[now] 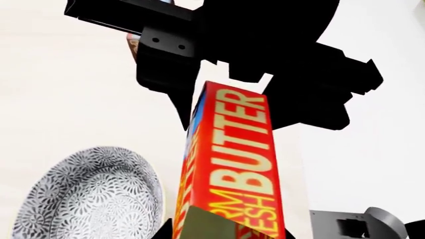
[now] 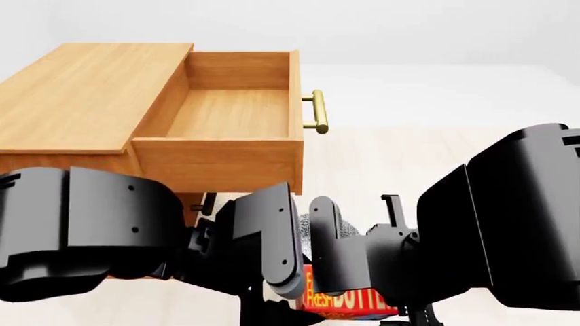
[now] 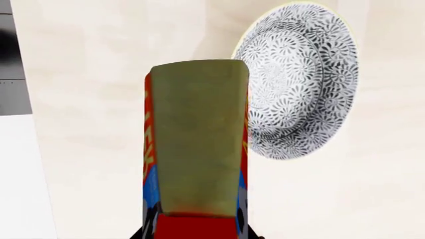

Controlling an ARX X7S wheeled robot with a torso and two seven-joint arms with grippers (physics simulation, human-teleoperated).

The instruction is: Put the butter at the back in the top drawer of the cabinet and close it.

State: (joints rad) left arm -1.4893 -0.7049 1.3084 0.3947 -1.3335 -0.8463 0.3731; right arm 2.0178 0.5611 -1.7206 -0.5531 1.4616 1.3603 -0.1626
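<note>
Below the open top drawer (image 2: 231, 109), right end effector (image 3: 194, 234) clamping the butter (image 3: 196, 144)

I see the butter (image 1: 236, 164) as a long red-orange box with white and yellow "BUTTER" lettering and a blue edge — in the right wrist view its olive-green end face (image 3: 199, 139) fills the middle. From the head camera much of the box's lettered face shows, low, between the grippers. The top drawer (image 2: 227, 112) stands pulled out of the cabinet (image 2: 81, 95) — light-brown wood, brass bar handle (image 2: 317, 112) on its front.
</note>
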